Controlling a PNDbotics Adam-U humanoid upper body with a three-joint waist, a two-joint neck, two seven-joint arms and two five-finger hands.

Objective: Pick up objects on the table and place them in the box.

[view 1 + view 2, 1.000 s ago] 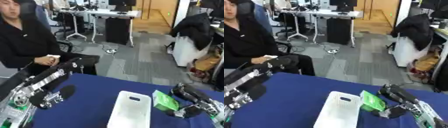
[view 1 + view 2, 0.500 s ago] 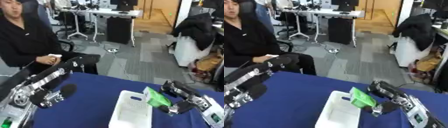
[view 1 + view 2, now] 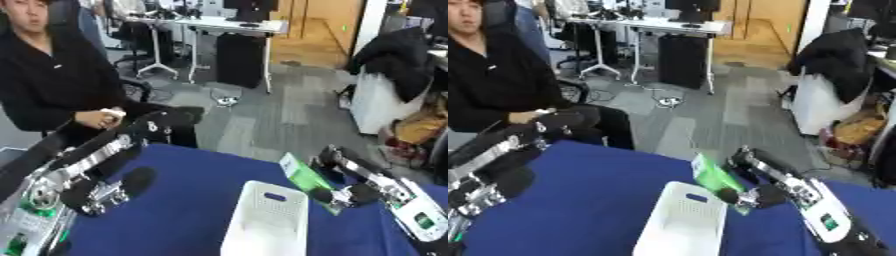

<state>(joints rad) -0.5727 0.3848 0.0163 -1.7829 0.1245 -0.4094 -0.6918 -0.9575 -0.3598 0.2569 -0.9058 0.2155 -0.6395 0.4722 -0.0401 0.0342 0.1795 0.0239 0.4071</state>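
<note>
Left eye view shows you a blue table (image 3: 184, 205) with a white perforated box (image 3: 262, 222) standing on it near the front edge, a handle slot cut in its far wall. Your right hand (image 3: 337, 177) comes in from the right side with its fingers and thumb clamped on a flat green packet (image 3: 308, 181), which is tilted with its long side running down toward the right. The packet is off the table, just at the box's far right corner and partly over the rim; you cannot tell whether it touches the rim. Your right forearm (image 3: 402, 202), silver and black, slopes down to the lower right corner. Your left arm (image 3: 83, 165) stretches across the left side, reaching up and away from you; your left hand (image 3: 171, 120) hangs above the table's left part with its fingers curled and nothing in them, well apart from the box. Between the box and the left arm the cloth is bare blue. Beyond the table a person (image 3: 52, 80) in black sits at the far left, and office desks (image 3: 210, 30) stand on the grey floor behind.
</note>
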